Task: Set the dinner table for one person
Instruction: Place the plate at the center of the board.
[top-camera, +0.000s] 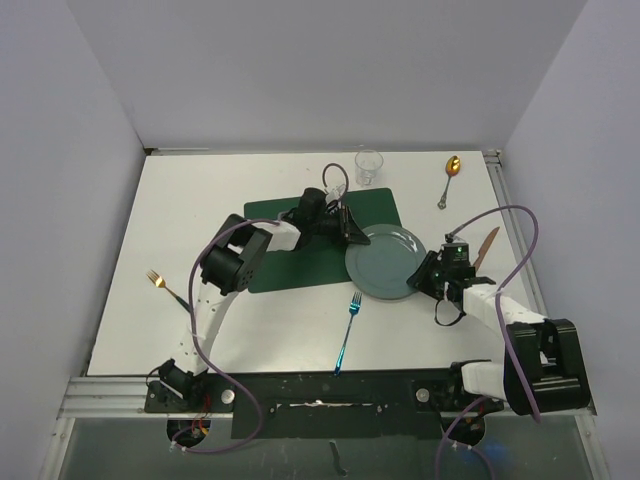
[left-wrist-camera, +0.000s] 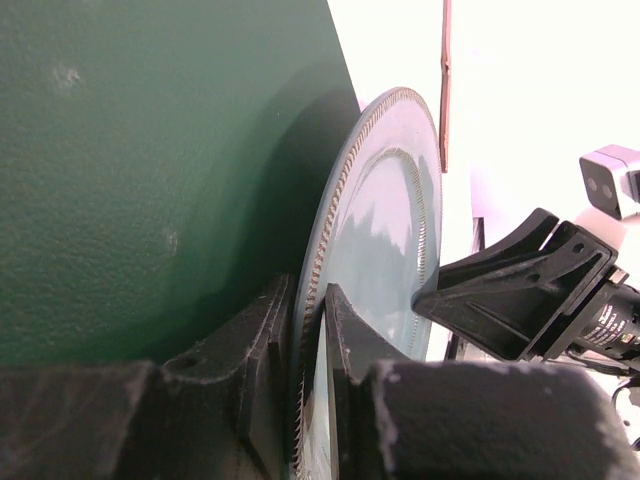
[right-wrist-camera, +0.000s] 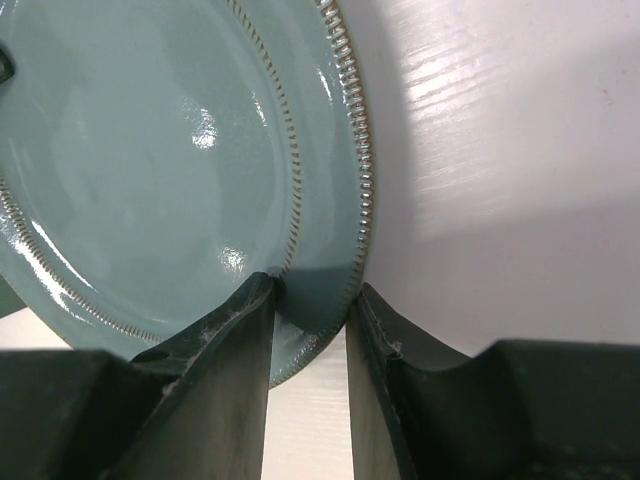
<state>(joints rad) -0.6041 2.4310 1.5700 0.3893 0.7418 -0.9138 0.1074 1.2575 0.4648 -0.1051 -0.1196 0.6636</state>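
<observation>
Mid-worktop (top-camera: 180, 210), the left gripper (left-wrist-camera: 308, 295) clenched the plate (top-camera: 388, 265) at its far-left rim, over the placemat (top-camera: 290, 262); the right gripper (right-wrist-camera: 310, 292) grasped its right rim.

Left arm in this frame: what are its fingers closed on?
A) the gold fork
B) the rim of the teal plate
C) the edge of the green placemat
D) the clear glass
B: in the left wrist view the left gripper has one finger on each face of the plate at its beaded rim, pinching it.
</observation>
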